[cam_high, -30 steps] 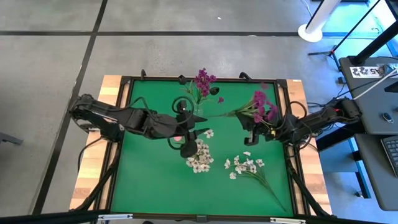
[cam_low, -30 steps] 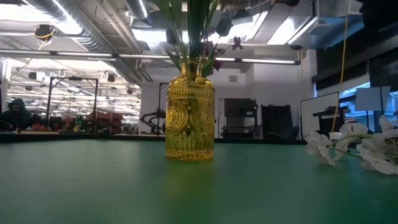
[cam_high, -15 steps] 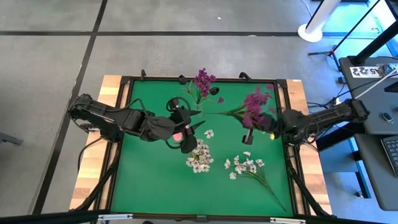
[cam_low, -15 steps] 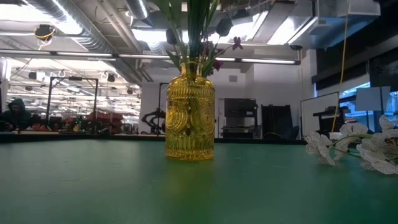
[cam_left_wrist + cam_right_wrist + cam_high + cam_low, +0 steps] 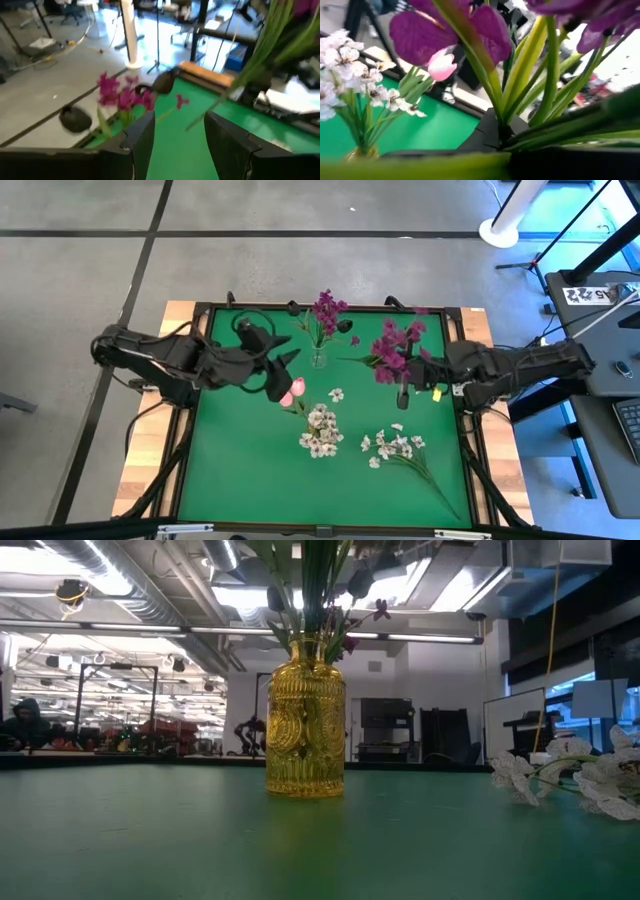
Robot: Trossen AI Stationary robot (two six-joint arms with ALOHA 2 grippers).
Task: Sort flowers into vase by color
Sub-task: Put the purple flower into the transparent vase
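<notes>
A vase (image 5: 318, 361) at the mat's far middle holds magenta flowers (image 5: 326, 310). The low view shows a yellow glass vase (image 5: 305, 725) with green stems in it. A white blossom cluster (image 5: 320, 430) stands at mid-table, and a pink tulip (image 5: 295, 390) leans out of it. My left gripper (image 5: 283, 365) (image 5: 177, 120) is open and empty between the tulip and the far vase. My right gripper (image 5: 403, 388) (image 5: 500, 135) is shut on a magenta bunch (image 5: 398, 345), raised to the right of the vase. My right gripper pinches the magenta bunch by its gathered green stems (image 5: 507, 112), just below the blooms. The bunch is lifted clear of the mat. Its blooms spread above the fingers, and its stem ends (image 5: 350, 361) point toward the vase.
A loose white spray (image 5: 400, 448) lies on the mat's right near part, its stem running toward the near right corner. It also shows at the right edge of the low view (image 5: 575, 775). Single white blossoms (image 5: 337, 394) lie nearby. The mat's near left part is bare green.
My left gripper has drawn back from the white cluster toward the far left, and the pink tulip has stayed by the cluster. My right gripper has kept the magenta bunch roughly in place, to the right of the vase.
</notes>
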